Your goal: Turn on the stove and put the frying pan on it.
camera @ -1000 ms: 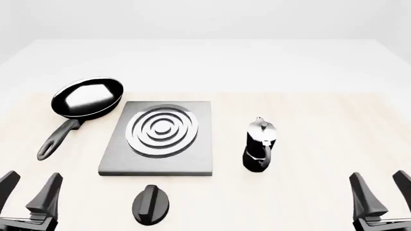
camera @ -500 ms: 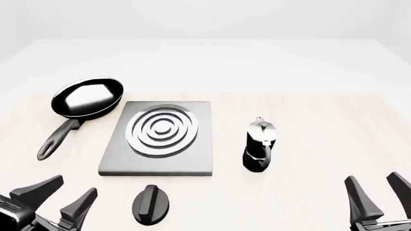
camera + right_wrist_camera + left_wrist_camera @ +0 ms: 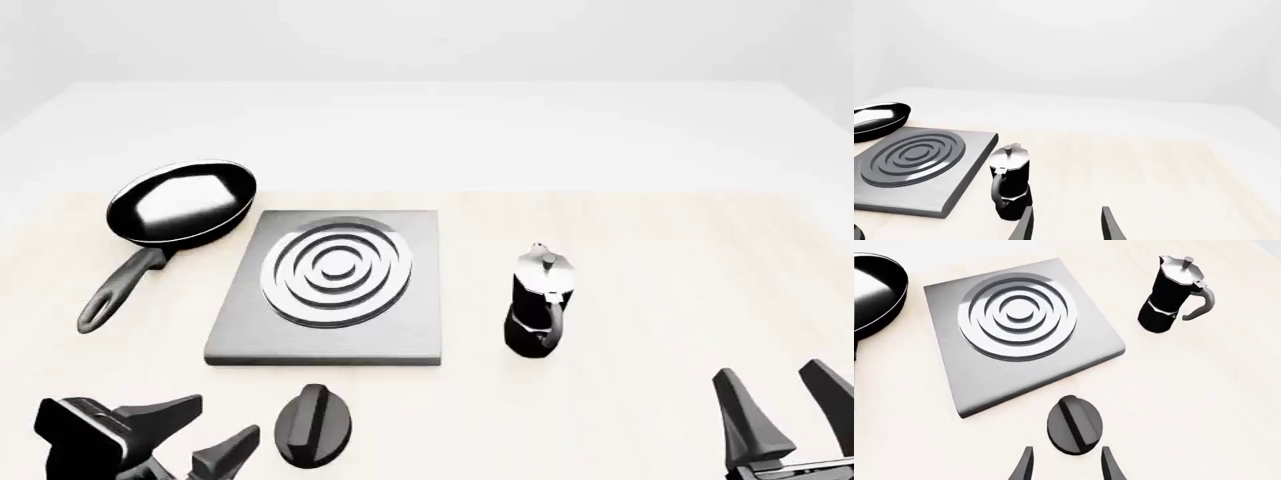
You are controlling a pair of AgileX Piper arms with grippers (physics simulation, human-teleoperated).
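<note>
Lying well ahead of the left gripper (image 3: 187,442), the frying pan (image 3: 182,203) rests on the table beside the stove (image 3: 332,285), not on it. That gripper's jaws are spread and empty, with the stove's black knob (image 3: 1075,425) just beyond them, probably lined up for turning. Farther right stands the moka pot (image 3: 541,299). The right gripper (image 3: 781,412) hangs with jaws spread, idle.

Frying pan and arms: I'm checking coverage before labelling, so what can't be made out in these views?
- frying pan: whole only in the front view; the left wrist view's edge cuts off most of it, handle included.
- knob: shows no on/off marking in any view.
- right gripper: base cut off by the front view's lower edge.
- left gripper: only fingertips show in its wrist view.
</note>
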